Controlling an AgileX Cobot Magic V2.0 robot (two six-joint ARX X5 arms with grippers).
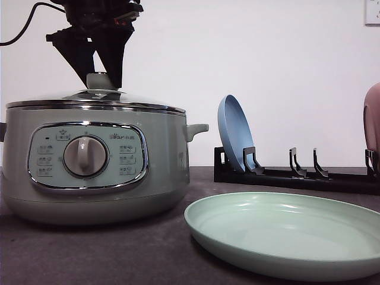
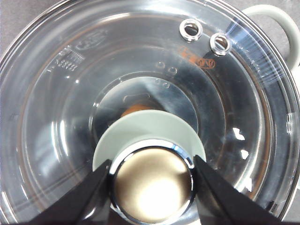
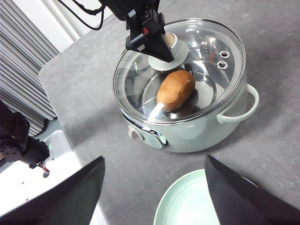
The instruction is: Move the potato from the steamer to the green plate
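- The steamer (image 1: 95,163) sat on the dark table (image 1: 119,249), panel and dial (image 1: 85,156) facing the front camera, glass lid (image 3: 180,70) on.
- The left gripper (image 2: 152,180) was down over the lid knob (image 2: 152,183). In the left wrist view its two black fingers (image 2: 79,199) sat on either side of the chrome knob top, right up against it, so the jaws looked pinched on the knob.
- From the front you could see that gripper (image 1: 100,68) coming straight down onto the knob (image 1: 100,80).
- The potato (image 3: 176,90) was inside the steamer, lying on its side under the lid, roughly in the middle. A bit of orange (image 2: 136,110) peeked past the knob base in the left wrist view too.
- The green plate (image 1: 285,234) sat flat on the table just beside the steamer, on the robot's right, nothing on it.
- The right gripper (image 3: 154,192) hung high above the table, over the gap between steamer and plate (image 3: 187,206), jaws spread wide and holding nothing.
- Behind the plate was a black rack (image 1: 297,175) with a blue plate (image 1: 234,133) standing on edge in it, and something pink (image 1: 372,119) at the far right end.
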